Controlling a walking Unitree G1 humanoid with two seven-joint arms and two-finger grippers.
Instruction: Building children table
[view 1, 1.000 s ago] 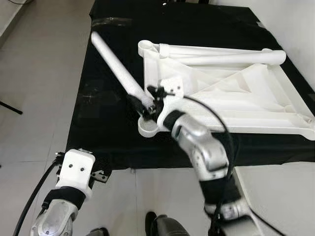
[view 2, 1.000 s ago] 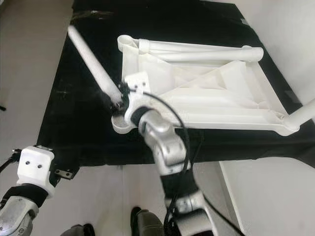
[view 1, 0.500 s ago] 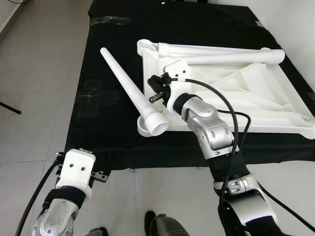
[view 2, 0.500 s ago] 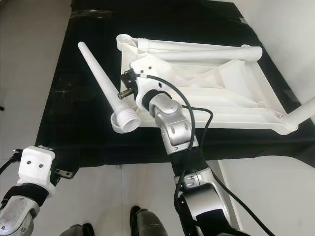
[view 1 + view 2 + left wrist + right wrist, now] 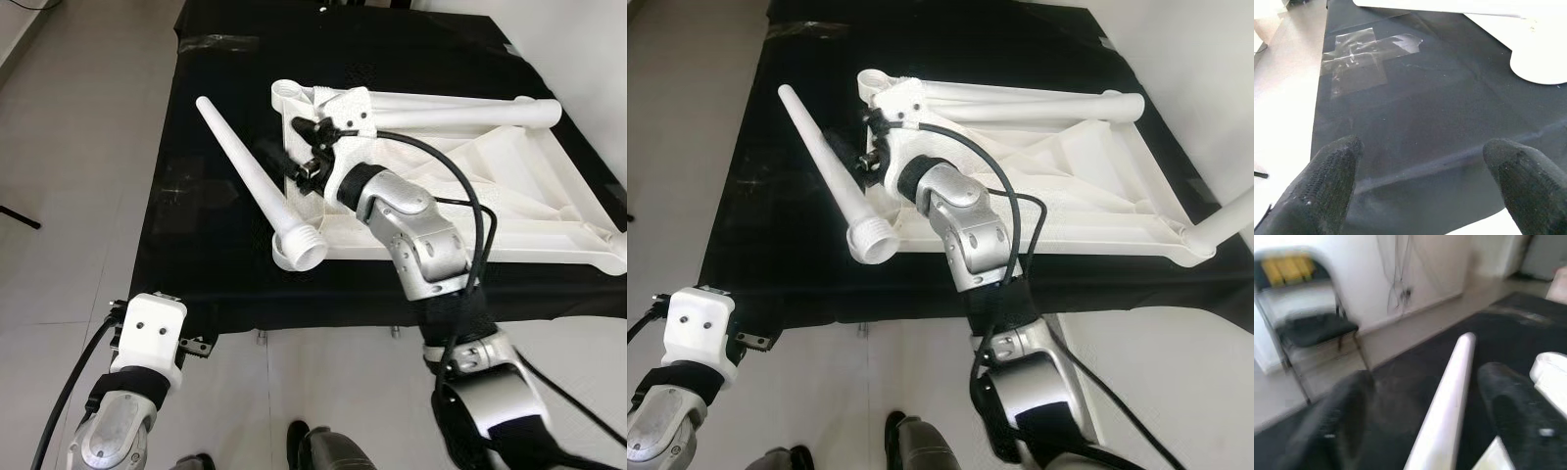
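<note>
I'm looking down at the white table leg [image 5: 253, 173], a long tapered plastic tube with a threaded collar at its wide end, and it reads to me as hollow, light and stiff, but smooth enough to slip or roll if I pinch it near the thin tip. I judge the best hold is low on the shaft, just above the collar, where it is thickest and closest to the joint. That collar sits on the corner socket of the upturned white tabletop [image 5: 509, 196], at about 7 o'clock of the top, which lies on the black cloth [image 5: 196, 245] spread over the work table; the leg leans away toward 11 o'clock. My right tool [image 5: 294, 166] sits just beside the shaft at its 3 o'clock; the right wrist view shows a dark finger [image 5: 1347, 421] on each side of the leg, spread wide and not gripping, so I call it released. Two more legs [image 5: 460, 108] lie along the tabletop's far edge. My left tool [image 5: 1425, 181] hangs low at 7 o'clock, well apart, fingers spread over the cloth's edge.
</note>
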